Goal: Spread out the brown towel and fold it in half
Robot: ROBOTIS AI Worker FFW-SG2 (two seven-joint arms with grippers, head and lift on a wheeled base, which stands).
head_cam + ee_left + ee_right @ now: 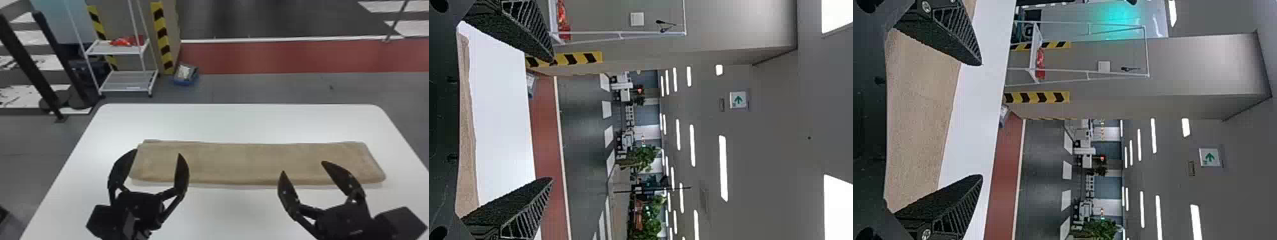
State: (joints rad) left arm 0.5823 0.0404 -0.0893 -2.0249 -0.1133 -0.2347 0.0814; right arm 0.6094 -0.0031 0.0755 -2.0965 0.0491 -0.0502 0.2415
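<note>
On the left, I am seeing my left gripper (158, 152) with its two fingers standing wide apart. They are pinching nothing. One tip is showing beside the towel's left end, and the other is showing over the cloth. I cannot tell if they are touching it.

Going to the right, the brown towel (239, 162) is lying on the white table (239, 123). It is making a long, flat strip, running from side to side. It is looking folded to me, but I cannot tell how many layers are hiding inside. A pale line is showing along the near edge, and I cannot tell if it is cloth or shadow.

I am guessing the towel is being light, soft and floppy. It will not be breaking, but it may be bunching up or sagging in the middle if I am pulling with just one hand. It is looking a bit fuzzy, so I am not thinking it will be slippery. If it is needing more folding, I would be taking the near edge close to both corners, and I would be checking that I am getting all the layers I want.

On the right, my right gripper (303, 166) is holding its fingers apart too, with nothing between them. The towel's right end is reaching out past it.
</note>
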